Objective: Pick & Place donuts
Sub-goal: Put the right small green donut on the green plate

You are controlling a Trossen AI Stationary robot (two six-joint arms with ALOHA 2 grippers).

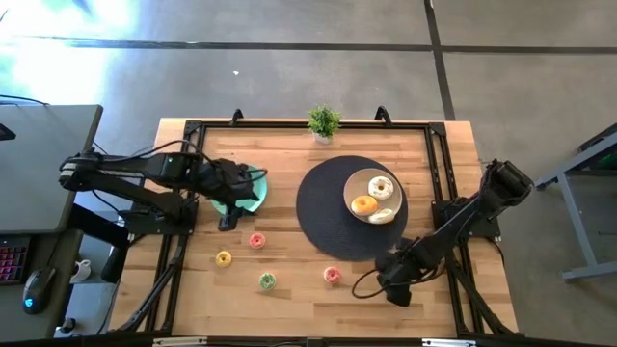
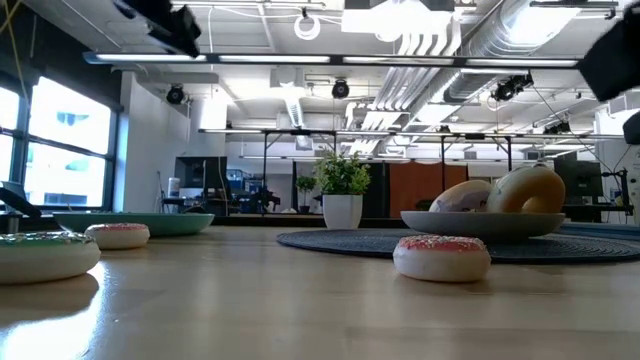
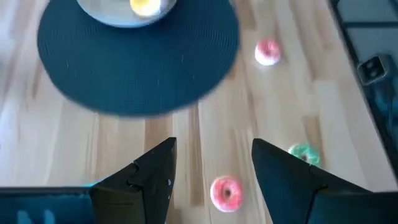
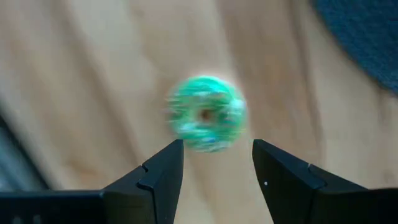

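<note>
Five donuts lie flat on the bare wood: a pink one (image 1: 256,240), a yellow one (image 1: 224,257), a green one, a second pink one and a second green one. Three more, white-pink (image 1: 382,186), orange (image 1: 364,204) and white (image 1: 383,215), lie on the beige plate (image 1: 353,189). My left gripper (image 1: 229,216) is open at the near edge of the teal plate (image 1: 253,200), with the pink donut (image 3: 226,193) showing between its fingers. My right gripper (image 1: 386,278) is open just right of the second pink donut. It points down at the second green donut, which lies beyond its fingertips.
The beige plate sits on a round dark mat (image 1: 323,207) at mid-table. A small potted plant (image 1: 324,122) stands at the far edge. A black frame (image 1: 439,145) runs round the tabletop. Bare wood lies along the near edge.
</note>
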